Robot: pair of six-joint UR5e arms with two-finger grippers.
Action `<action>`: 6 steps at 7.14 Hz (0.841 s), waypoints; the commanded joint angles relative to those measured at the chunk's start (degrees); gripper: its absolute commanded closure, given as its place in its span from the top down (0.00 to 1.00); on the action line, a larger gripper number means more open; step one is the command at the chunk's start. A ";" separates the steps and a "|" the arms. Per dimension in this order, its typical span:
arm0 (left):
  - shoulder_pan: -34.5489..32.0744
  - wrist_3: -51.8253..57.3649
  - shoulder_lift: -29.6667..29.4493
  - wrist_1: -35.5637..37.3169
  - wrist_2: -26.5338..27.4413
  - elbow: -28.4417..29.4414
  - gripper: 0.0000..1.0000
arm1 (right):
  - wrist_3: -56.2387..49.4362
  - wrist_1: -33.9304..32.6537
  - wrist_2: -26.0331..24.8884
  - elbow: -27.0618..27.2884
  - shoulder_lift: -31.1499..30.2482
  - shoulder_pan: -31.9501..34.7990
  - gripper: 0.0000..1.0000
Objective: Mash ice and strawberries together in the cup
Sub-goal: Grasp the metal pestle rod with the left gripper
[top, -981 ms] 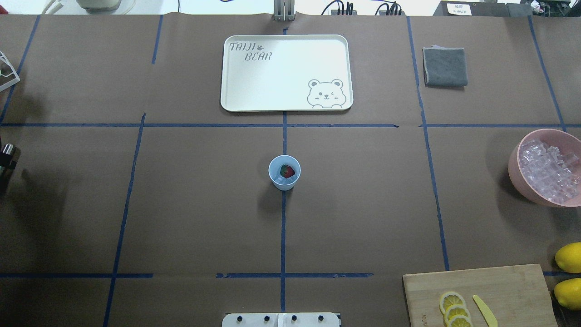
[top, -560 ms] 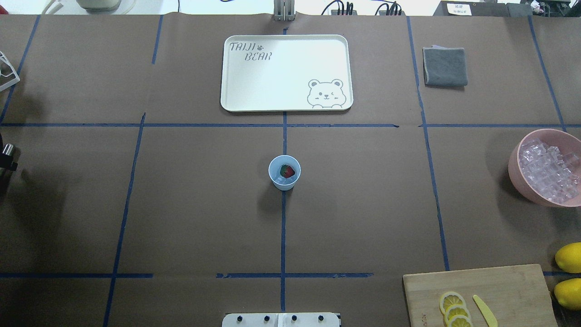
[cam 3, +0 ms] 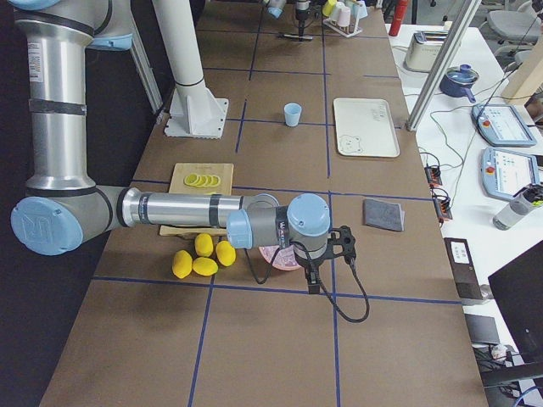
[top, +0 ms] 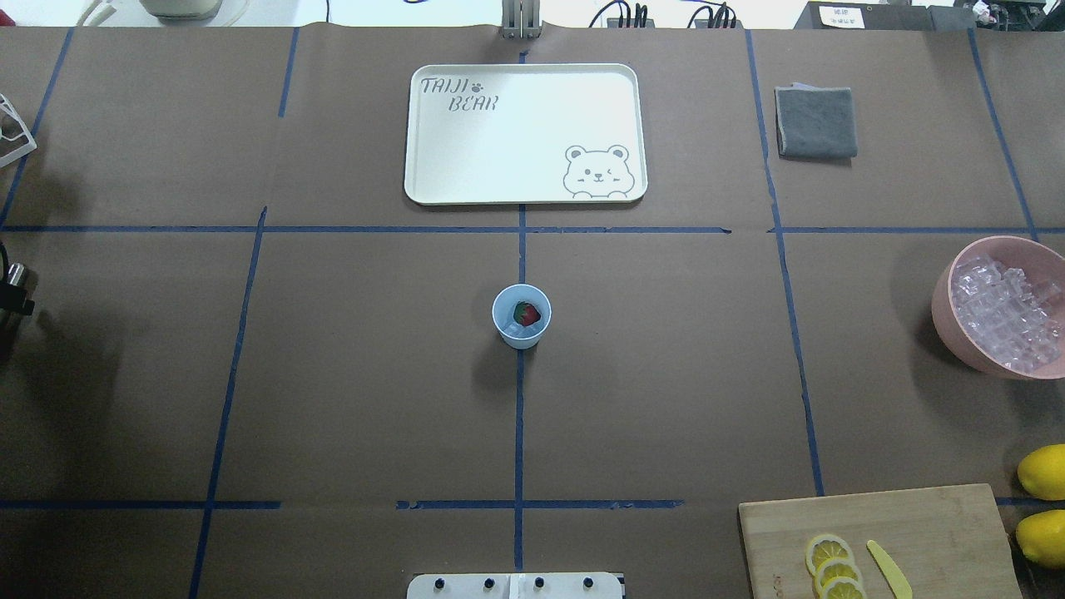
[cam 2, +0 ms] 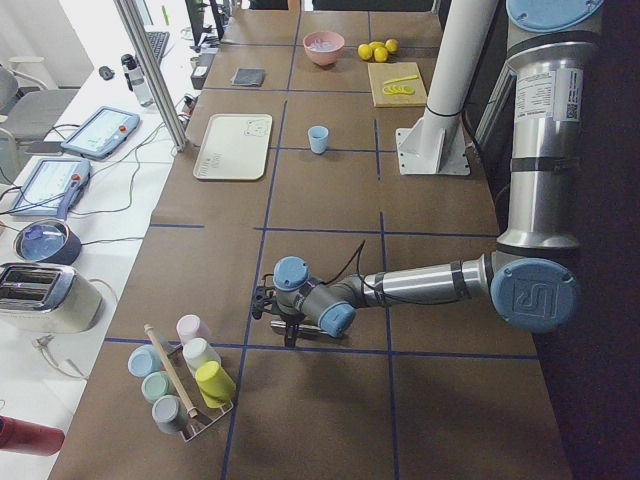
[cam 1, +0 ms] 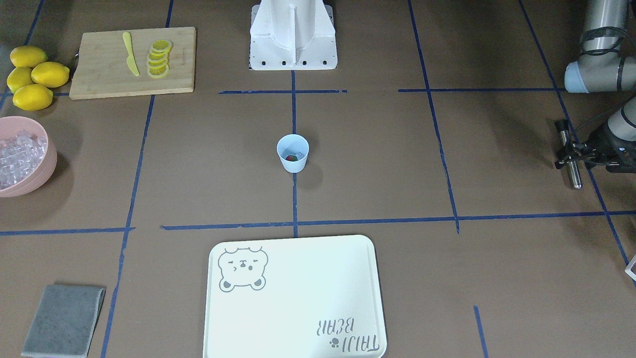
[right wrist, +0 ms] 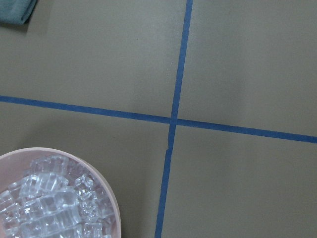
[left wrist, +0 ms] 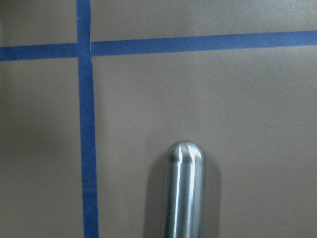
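Cup (cam 1: pixel 293 166): one, small, pale blue plastic, tapered and without a handle. It stands upright at the middle of the counter (top: pixel 374 399), where one blue tape line runs over matt brown paper. Inside lie one red strawberry (top: pixel 527 314) with a touch of green and some glassy ice (top: pixel 513 331) beside it; the number of cubes is unclear.

Left claw (cam 1: pixel 566 150), well apart at the counter's end, is still wide open around one smooth steel rod (left wrist: pixel 184 198), a cylinder with a rounded tip, lying flat on the paper. Right claw (cam 3: pixel 314 275) shows only from the side, above the rounded pink bowl (top: pixel 940 308); I cannot tell whether it is open or closed. The bowl is heaped with clear cubes, too many to count.

Four glossy oval lemons (cam 1: pixel 32 97) lie beside one rectangular wooden board (cam 1: pixel 99 74), which carries one yellow knife (cam 1: pixel 130 59) and an overlapping row of lemon slices (cam 1: pixel 159 59). One cream tray (top: pixel 499 133) with rounded corners and a printed bear lies beyond the cup, and one folded grey cloth (top: pixel 815 123) lies off to its side.
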 commanded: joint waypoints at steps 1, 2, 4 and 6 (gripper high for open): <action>0.00 0.11 0.00 0.00 -0.09 -0.21 0.44 | 0.00 0.00 -0.09 -0.04 -0.04 0.00 1.00; -0.08 0.11 -0.09 0.09 -0.09 -0.39 0.28 | 0.00 0.00 0.00 -0.04 0.05 0.00 1.00; -0.43 0.02 0.26 0.52 -0.44 -3.01 0.03 | 0.00 0.00 0.00 -0.04 -0.03 0.00 1.00; -1.74 0.02 -0.17 1.92 -0.70 -6.77 0.00 | 0.00 -0.09 0.00 0.05 0.05 0.00 1.00</action>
